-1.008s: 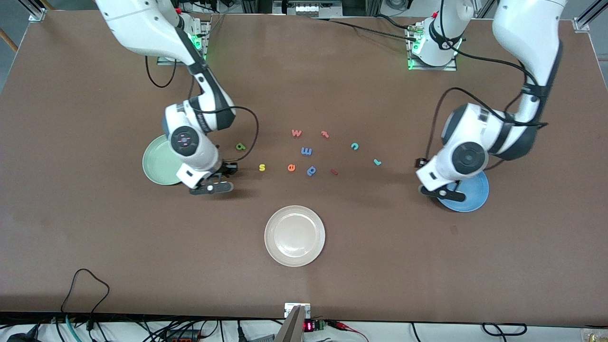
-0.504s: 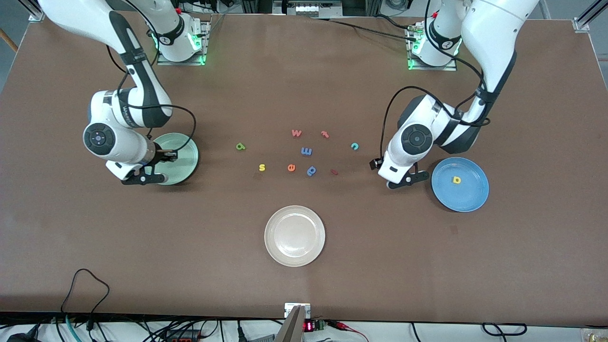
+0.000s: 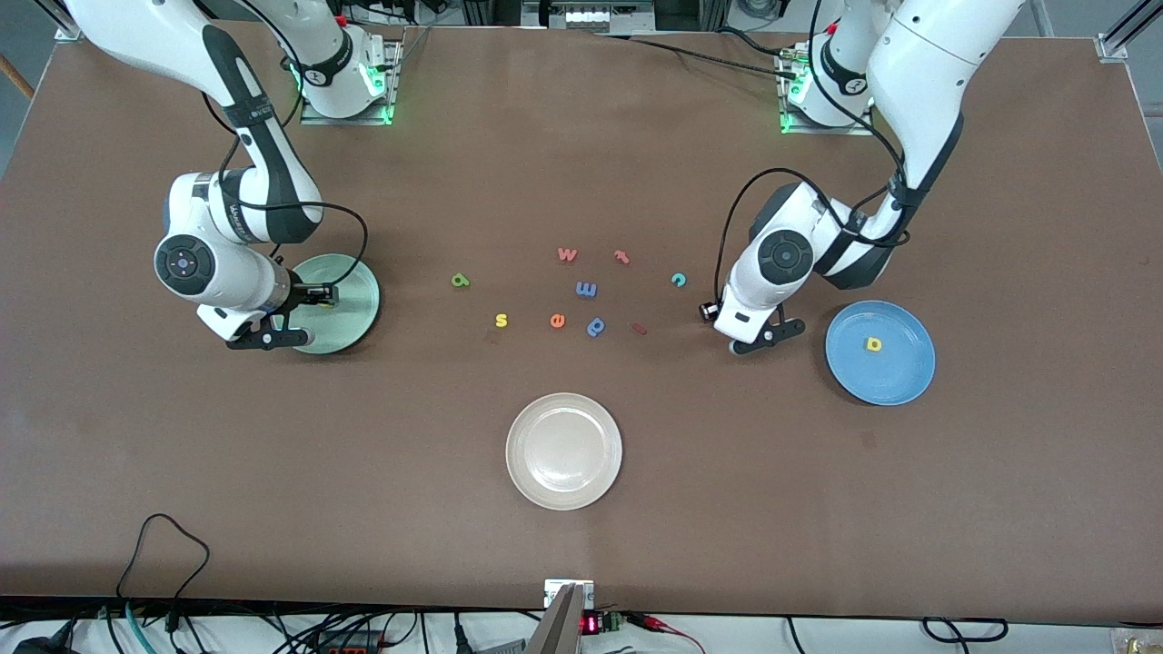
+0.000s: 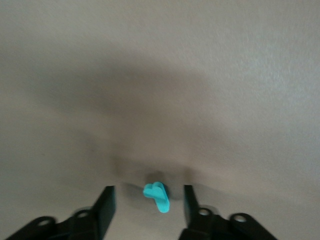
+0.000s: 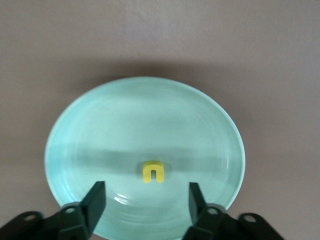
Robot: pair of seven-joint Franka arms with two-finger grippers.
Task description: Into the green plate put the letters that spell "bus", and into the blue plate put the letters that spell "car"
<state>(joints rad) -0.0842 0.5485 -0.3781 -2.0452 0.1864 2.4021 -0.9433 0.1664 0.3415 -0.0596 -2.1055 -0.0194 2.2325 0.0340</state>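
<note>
Together, we found the right claw (image 5: 146,200) hanging over the round pale mint-green plate (image 3: 356,313) at the right arm's end of the brown surface (image 3: 818,509), fingers spread, with the small yellow u (image 5: 153,171) lying loose in that plate below them. Our left claw (image 4: 148,207) sat low over the surface beside the round bright blue plate (image 3: 899,381), its fingers standing apart on either side of the teal hook-like r (image 4: 157,196); we could not tell whether they touched it. A yellow a/d-shaped letter (image 3: 874,344) lay in the blue plate. Between the two plates we saw the green b-shaped letter (image 3: 461,281), the yellow s (image 3: 501,320) and the teal c (image 3: 679,279) resting on the surface among other coloured letters. Nearer the front camera sat a round white plate (image 3: 600,486).
</note>
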